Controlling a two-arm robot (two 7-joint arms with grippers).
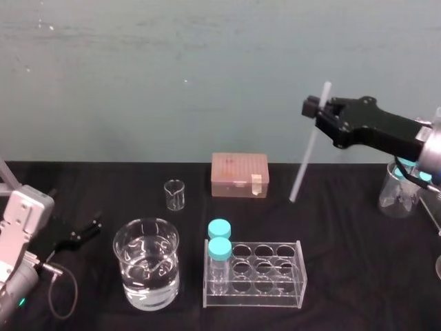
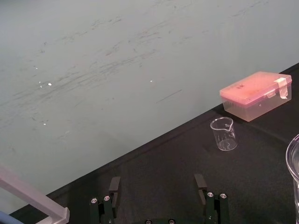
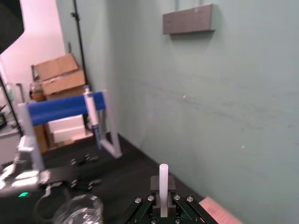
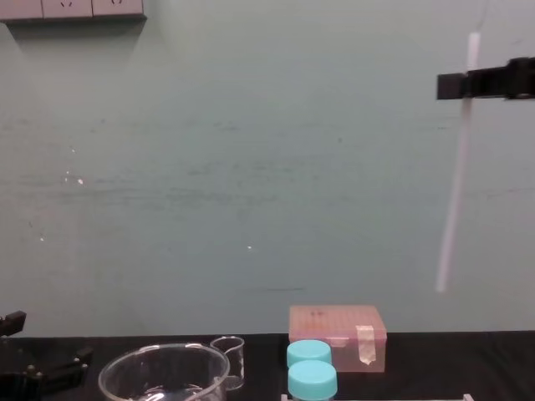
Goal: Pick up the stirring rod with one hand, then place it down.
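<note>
My black two-fingered right gripper (image 1: 315, 110) is clenched on the long, thin, translucent white stirring rod (image 1: 305, 158) near its top end. It holds the rod tilted in the air, above and right of the pink lidded plastic box (image 1: 239, 174). In the right wrist view my fingers hide the rod's lower length. My left gripper (image 1: 84, 232) rests far left of that box, fingers spread around nothing.

Blk right gripper (image 1: 312, 109) w/ silver wrist (image 1: 431, 148); blk left gripper (image 1: 93, 226), white forearm (image 1: 21, 221)

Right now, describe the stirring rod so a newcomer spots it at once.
Above the black table, right of the pink box, the right gripper clamps the stirring rod near its top; the left gripper lies idle at left. The rod alone is a long, thin white stick hanging tilted in midair.
</note>
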